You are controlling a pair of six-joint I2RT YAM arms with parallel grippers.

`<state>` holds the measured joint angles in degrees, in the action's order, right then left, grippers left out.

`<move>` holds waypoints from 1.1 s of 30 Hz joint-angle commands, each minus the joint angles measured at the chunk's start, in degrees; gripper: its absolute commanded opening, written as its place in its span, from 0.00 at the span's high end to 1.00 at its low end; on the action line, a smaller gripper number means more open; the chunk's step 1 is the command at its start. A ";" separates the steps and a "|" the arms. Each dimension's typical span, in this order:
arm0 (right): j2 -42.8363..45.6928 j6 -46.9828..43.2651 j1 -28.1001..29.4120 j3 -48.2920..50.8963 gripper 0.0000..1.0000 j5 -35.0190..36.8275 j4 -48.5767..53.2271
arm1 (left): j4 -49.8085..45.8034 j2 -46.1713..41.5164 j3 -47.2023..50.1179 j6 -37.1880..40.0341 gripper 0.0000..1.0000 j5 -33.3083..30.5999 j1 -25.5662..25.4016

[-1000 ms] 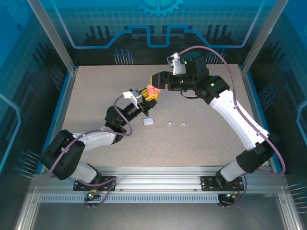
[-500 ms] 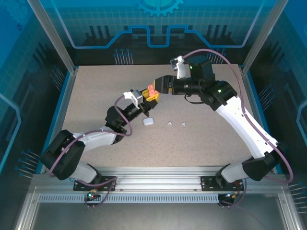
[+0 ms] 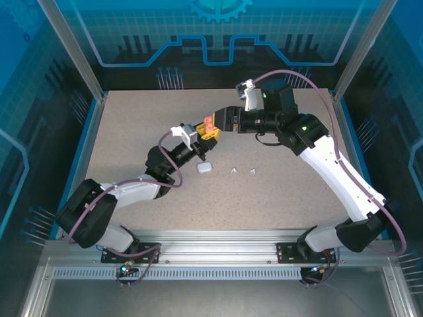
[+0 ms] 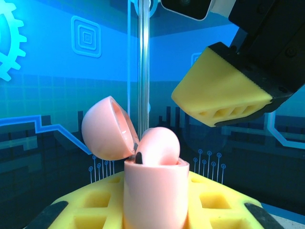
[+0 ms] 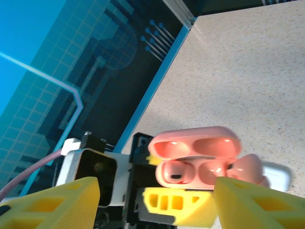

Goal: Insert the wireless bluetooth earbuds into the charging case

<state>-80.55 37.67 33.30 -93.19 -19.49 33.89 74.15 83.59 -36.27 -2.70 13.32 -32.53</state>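
My left gripper [image 3: 205,131] is shut on the salmon-pink charging case [image 4: 155,193] and holds it upright above the table, its lid [image 4: 106,129] swung open. One pink earbud [image 5: 175,173] sits in the left socket. A second pink earbud [image 5: 248,169] sticks out at the case's other end [image 4: 159,145]. My right gripper [image 3: 223,121] hovers just right of the case, open, with its yellow fingers [image 5: 57,205] either side of it and nothing between them. Two white earbuds [image 3: 233,170] [image 3: 252,172] lie on the table.
A white case [image 3: 204,167] lies shut on the table under the left gripper, beside the white earbuds. Blue side walls and metal posts [image 3: 82,63] border the speckled tabletop [image 3: 284,191].
The right wrist has turned and its gripper has shifted slightly lower and to the right beside the pink case. The left arm and case have stayed still.
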 commanded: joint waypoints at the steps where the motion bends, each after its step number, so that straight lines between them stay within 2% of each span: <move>1: 1.19 -0.58 -2.97 0.86 0.34 2.02 0.48 | 1.44 -0.42 -1.55 0.49 1.00 0.07 -0.07; 6: -1.77 -0.69 -5.09 0.71 0.34 0.66 0.09 | 1.35 -0.54 -1.52 0.50 1.00 0.08 -0.06; 13: -3.99 -0.29 -3.50 0.12 0.35 -1.07 -1.12 | 1.43 -0.54 -1.76 0.54 1.00 0.16 -0.06; 33: -2.04 0.08 -0.63 -1.02 0.35 -2.58 0.42 | 1.52 -0.58 -1.43 0.50 1.00 -0.22 -0.08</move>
<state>-84.64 37.69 31.53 -92.71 -20.60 33.82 73.97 83.59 -36.27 -2.68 13.30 -32.53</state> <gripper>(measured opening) 0.647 0.233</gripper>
